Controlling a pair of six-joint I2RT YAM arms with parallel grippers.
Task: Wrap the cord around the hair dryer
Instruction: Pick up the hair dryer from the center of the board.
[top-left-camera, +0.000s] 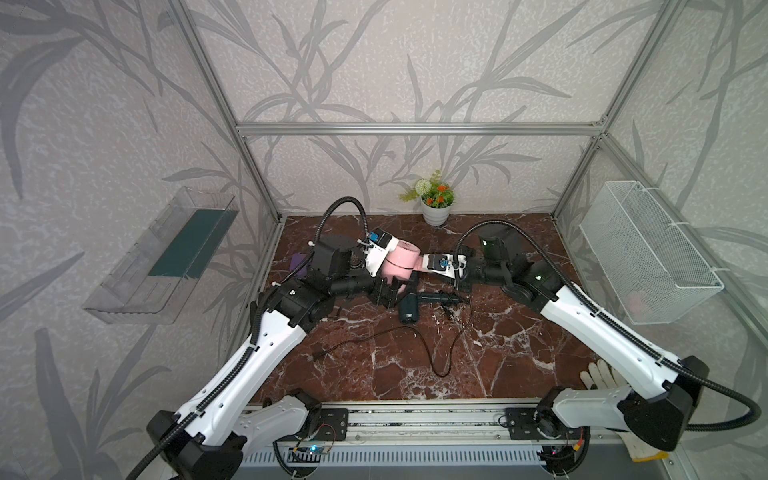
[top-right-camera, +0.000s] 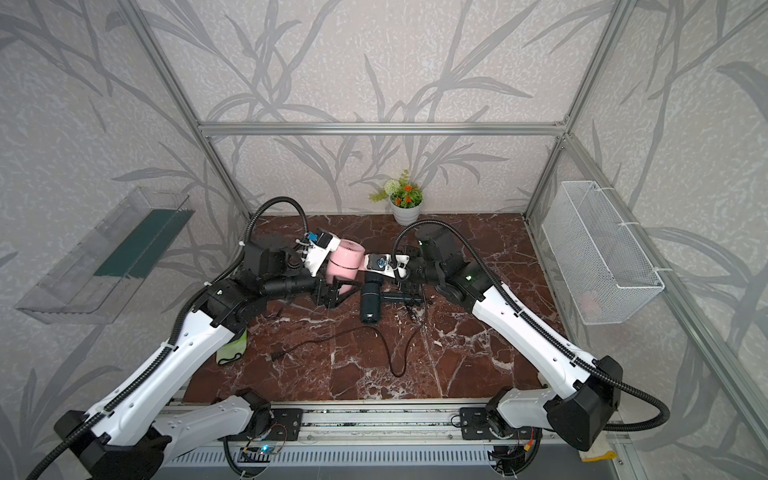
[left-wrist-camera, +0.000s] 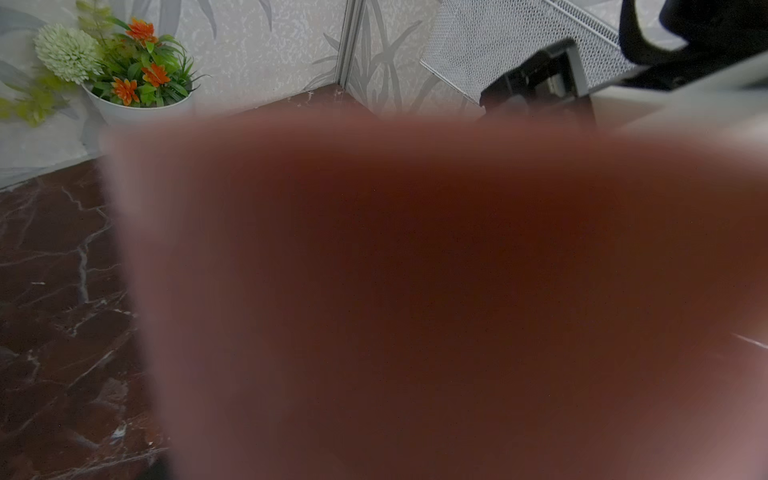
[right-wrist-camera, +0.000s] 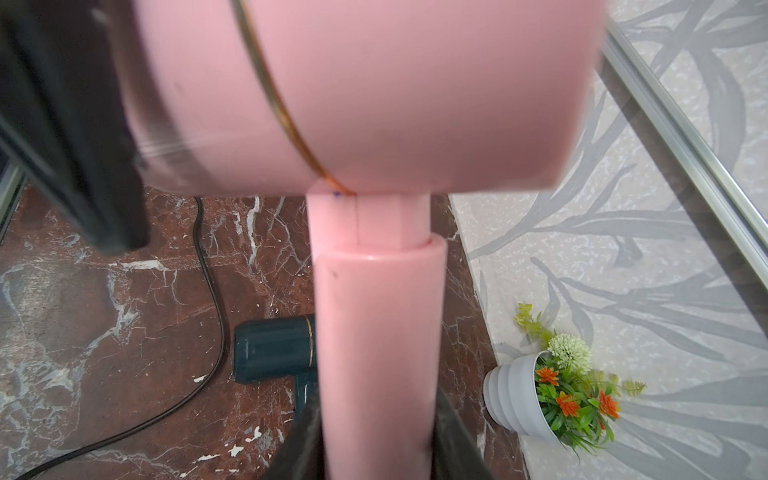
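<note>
Currently: red marble table (top-left-camera: 519, 340), leaf-papered walls (top-left-camera: 374, 62); basket (top-left-camera: 648, 232) holds something pale pink (top-left-camera: 636, 301); shelf (top-left-camera: 137, 266), a green slab (top-left-camera: 187, 241). Right gripper (right-wrist-camera: 376, 436) pinches handle of pink dryer (top-left-camera: 401, 259) above table centre; left gripper (top-right-camera: 334, 293) at its barrel, grip unclear. Cord (top-left-camera: 428, 357) loose by dark dryer (top-left-camera: 409, 309), centre.

The light over my bench (top-left-camera: 498, 365) is soft, even and fairly bright; I can pick out no single source. Shadows under my arms (top-left-camera: 249, 365) are faint and soft-edged. In both top views a wide-angle stretch pulls the walls (top-left-camera: 83, 124) outward toward the picture corners. My left wrist view is mostly the pink hair dryer (left-wrist-camera: 415, 291), so close that it is a wholly unfocused reddish blur; the potted plant (left-wrist-camera: 133, 79) beside it is sharp. In my right wrist view the dryer's barrel is soft and smeared at one end, and my right fingers (right-wrist-camera: 453, 449) are a dark, defocused mass.
</note>
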